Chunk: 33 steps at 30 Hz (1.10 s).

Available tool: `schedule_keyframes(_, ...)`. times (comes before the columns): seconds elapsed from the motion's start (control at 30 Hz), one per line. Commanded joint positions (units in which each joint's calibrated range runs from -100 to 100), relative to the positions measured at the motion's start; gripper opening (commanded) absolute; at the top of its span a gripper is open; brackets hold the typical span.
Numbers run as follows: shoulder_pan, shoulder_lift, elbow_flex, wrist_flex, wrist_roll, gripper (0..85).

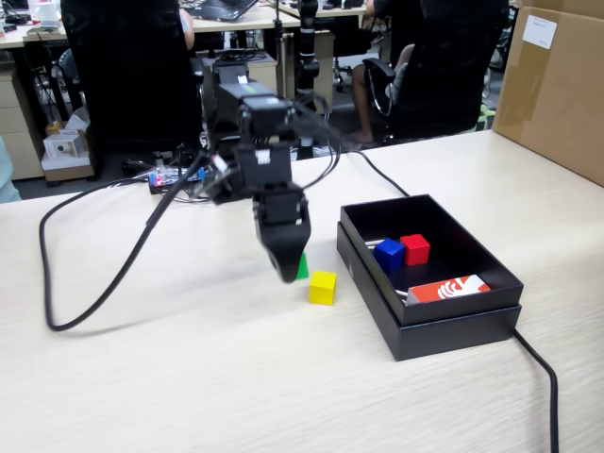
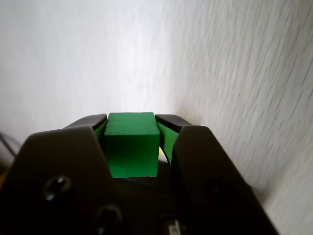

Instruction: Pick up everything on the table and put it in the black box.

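Black two-jaw gripper (image 2: 131, 128) fills bottom of wrist view, jaws closed onto small green cube (image 2: 132, 144) at opposite flat faces. Looks light, rigid, smooth; side-face pinch suits. Fixed view: cube (image 1: 302, 268) centre frame, left of black box (image 1: 427, 327).

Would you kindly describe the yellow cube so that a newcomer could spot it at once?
Find the open black box on the pale table. Just outside its left wall, in the fixed view, sits the yellow cube. Unlike the green cube beside it, no gripper holds it.
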Motion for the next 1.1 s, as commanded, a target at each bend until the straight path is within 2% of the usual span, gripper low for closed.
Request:
schedule_keyframes(0.0, 3.03, -10.98, 0.51, 0.50, 0.10, 4.8)
schedule_keyframes(0.13, 7.91, -14.76, -0.40, 0.50, 1.37, 4.8)
schedule_keyframes(0.2, 12.65, -11.21, 1.78, 0.50, 4.15, 4.9)
schedule_keyframes(0.4, 15.78, -3.06, 3.23, 0.50, 6.45, 5.2)
schedule_keyframes(0.67, 17.63, 10.14, 10.48, 0.50, 7.42, 5.9)
schedule_keyframes(0.7, 17.63, 10.60, 10.75, 0.50, 7.62, 8.6)
schedule_keyframes(0.8, 17.63, 12.20, 9.76, -1.31, 7.91, 24.3)
schedule_keyframes(0.9, 17.48, 12.20, 9.76, -2.01, 7.86, 35.0)
schedule_keyframes(1.07, 16.41, 6.92, 9.12, -2.26, 7.57, 37.5)
